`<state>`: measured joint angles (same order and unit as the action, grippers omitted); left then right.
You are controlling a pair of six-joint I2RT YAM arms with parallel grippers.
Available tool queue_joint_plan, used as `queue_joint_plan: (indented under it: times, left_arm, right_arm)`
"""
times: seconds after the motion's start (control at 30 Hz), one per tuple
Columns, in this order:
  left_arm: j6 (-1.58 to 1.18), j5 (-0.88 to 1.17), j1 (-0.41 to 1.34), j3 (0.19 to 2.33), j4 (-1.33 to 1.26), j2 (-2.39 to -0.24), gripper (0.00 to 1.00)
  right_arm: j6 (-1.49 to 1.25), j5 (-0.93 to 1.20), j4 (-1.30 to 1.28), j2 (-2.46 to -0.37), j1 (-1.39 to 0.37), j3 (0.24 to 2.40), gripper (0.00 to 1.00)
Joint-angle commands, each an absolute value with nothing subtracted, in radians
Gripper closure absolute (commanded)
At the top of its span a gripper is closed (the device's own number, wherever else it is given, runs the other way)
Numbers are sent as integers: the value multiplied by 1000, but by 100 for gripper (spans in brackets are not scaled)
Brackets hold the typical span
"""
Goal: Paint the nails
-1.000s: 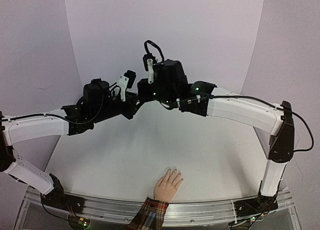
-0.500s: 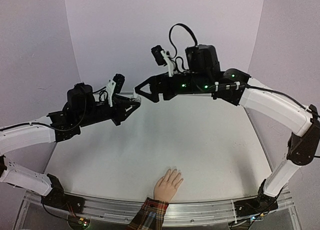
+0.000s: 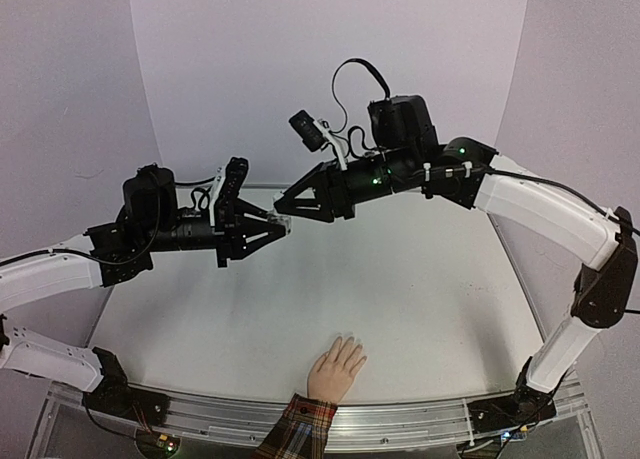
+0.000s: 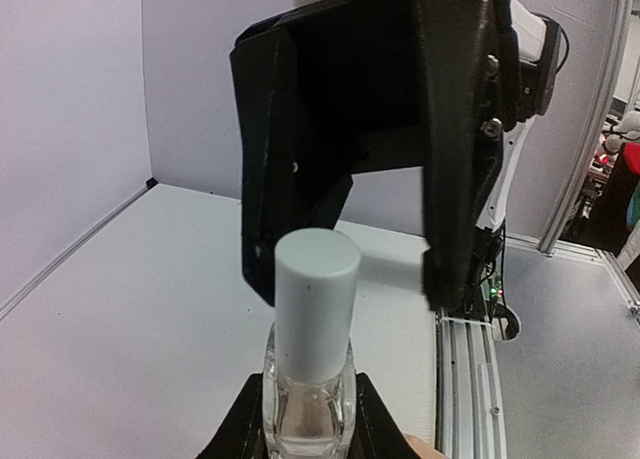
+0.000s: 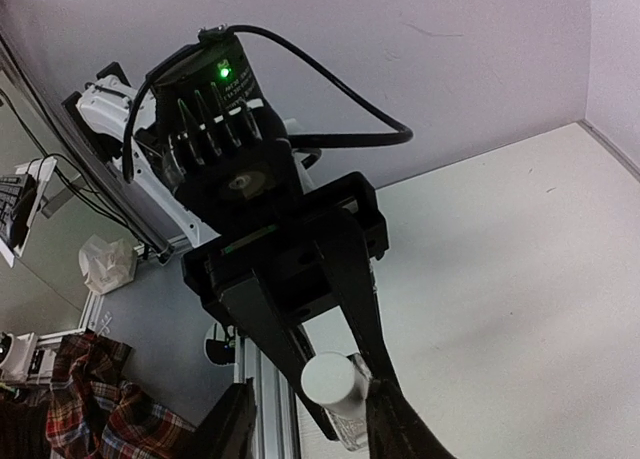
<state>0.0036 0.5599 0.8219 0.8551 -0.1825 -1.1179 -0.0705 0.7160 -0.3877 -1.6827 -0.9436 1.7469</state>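
Peach-coloured hand (image 3: 335, 371) with a plaid cuff (image 3: 300, 429) is lying at 6 o'clock on the table (image 3: 430, 299), its nails (image 3: 349, 340) at the far fingertips. The left jaws are pinching a clear bottle (image 4: 307, 419), raised toward 11 o'clock. The right jaws are standing spread on either side of its white cap (image 4: 316, 304), not clamping it.

From above and behind the arm bases (image 3: 500, 411) my top camera looks down over the whole bench (image 3: 400, 299), while my two wrist cameras face each other, both close on the white-capped bottle (image 4: 312, 349).
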Motion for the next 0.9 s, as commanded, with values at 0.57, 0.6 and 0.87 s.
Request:
queue_joint_plan:
  times: [0.57, 0.6, 0.87]
  left_arm:
    - [25, 624, 823, 904, -158, -1146, 100]
    - [28, 623, 823, 908, -151, -1150, 100]
    - [22, 550, 822, 921, -128, -1163, 81]
  right_arm:
    - [-8, 700, -456, -1718, -974, 1809, 84]
    - [10, 697, -459, -1713, -974, 1803, 85]
    - [37, 656, -468, -1673, -974, 1742, 100]
